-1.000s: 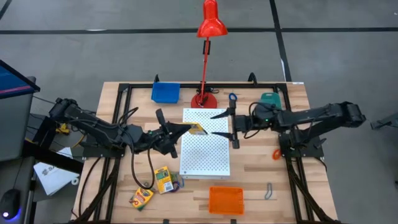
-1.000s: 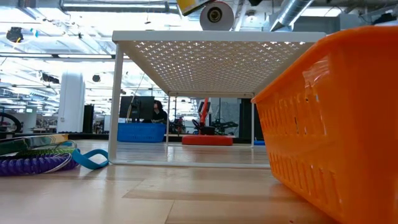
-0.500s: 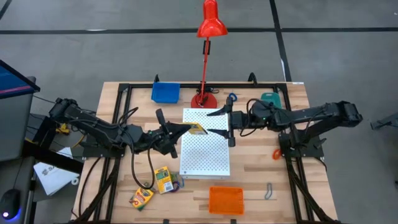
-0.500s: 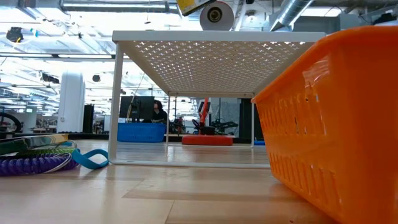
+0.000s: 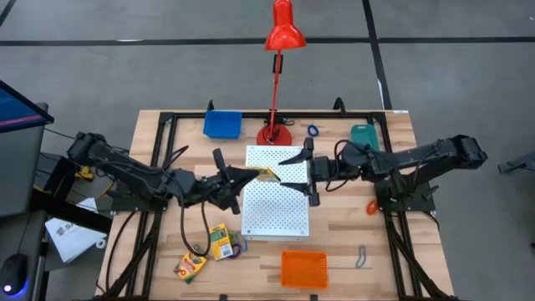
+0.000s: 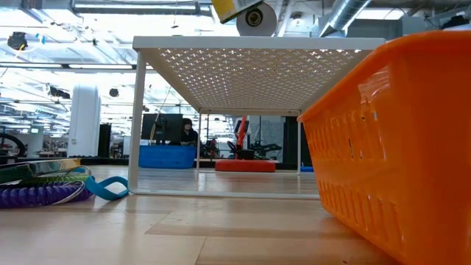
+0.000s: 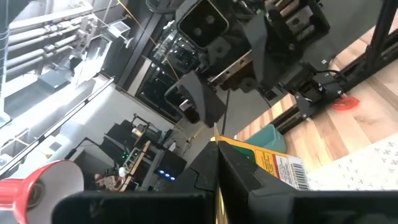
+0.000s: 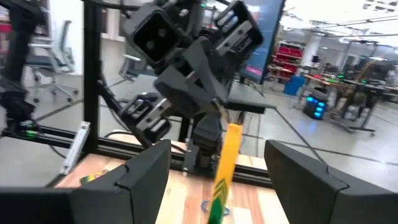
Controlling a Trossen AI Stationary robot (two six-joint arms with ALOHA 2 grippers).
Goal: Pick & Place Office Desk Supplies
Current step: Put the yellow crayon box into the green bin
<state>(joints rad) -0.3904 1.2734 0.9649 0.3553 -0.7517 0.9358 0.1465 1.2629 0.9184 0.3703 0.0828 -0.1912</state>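
Edgewise, crayon box toward right pincer

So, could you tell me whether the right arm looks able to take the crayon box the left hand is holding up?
Probably yes. The right hand is open and faces the crayon box, which the left hand holds shut above the white board. Nothing stands between them.

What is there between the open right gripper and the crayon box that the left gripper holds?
Nothing: the high view shows only bare white perforated board beneath the gap between right gripper and crayon box held by left gripper.
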